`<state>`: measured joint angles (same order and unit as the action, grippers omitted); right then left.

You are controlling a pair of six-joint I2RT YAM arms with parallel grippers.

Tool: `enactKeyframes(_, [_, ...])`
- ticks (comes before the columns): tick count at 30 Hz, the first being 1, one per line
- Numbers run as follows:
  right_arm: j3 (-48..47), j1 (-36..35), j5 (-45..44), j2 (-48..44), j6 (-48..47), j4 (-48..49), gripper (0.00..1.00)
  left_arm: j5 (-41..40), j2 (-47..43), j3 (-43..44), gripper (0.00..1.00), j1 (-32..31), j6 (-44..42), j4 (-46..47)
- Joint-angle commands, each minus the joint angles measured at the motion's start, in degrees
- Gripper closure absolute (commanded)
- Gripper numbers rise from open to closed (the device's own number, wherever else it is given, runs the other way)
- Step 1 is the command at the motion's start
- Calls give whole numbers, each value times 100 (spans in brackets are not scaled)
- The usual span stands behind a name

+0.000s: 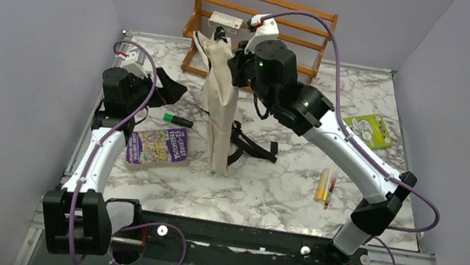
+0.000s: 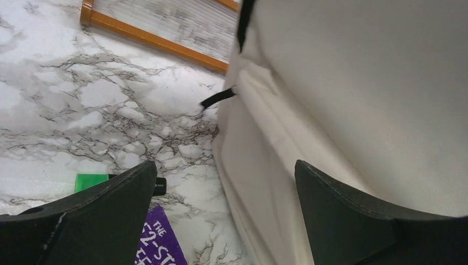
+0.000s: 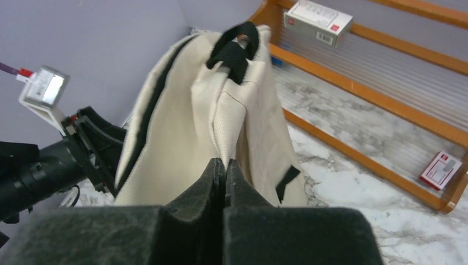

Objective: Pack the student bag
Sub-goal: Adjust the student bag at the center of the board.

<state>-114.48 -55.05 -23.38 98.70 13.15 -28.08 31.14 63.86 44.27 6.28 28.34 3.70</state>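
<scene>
Grey walls (image 1: 20, 34) enclosed the marble desk (image 1: 266, 187), over which the right arm (image 1: 338, 135) reached high toward the wooden rack (image 1: 267, 2). The right gripper (image 3: 224, 168) was pinched tight on a fold of cream fabric near the top of the student bag (image 1: 220, 109), holding it upright at mid-desk. Beside it the left arm (image 1: 101, 147) stretched forward low, the left gripper (image 2: 224, 171) spread wide and empty, the bag's side just ahead.

The right gripper (image 3: 224, 164) pinches the student bag (image 1: 219, 112) near its top; the left gripper (image 2: 225, 171) hangs wide open beside it.
</scene>
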Motion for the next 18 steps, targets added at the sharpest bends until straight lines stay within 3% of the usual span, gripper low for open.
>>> enactKeyframes(1, [976,-21,-151,-513,436,946,100,200,-159,-51,5,-14,101,270])
enactKeyframes(7, [2827,167,-539,-1444,950,1192,100,267,-154,-106,5,-22,181,265])
enactKeyframes(12, [3940,348,43,-2084,1217,1411,100,464,-367,-245,5,-22,418,242])
enactKeyframes(18, [4577,348,613,-2368,1506,1657,100,492,-942,-165,3,-37,1248,-8])
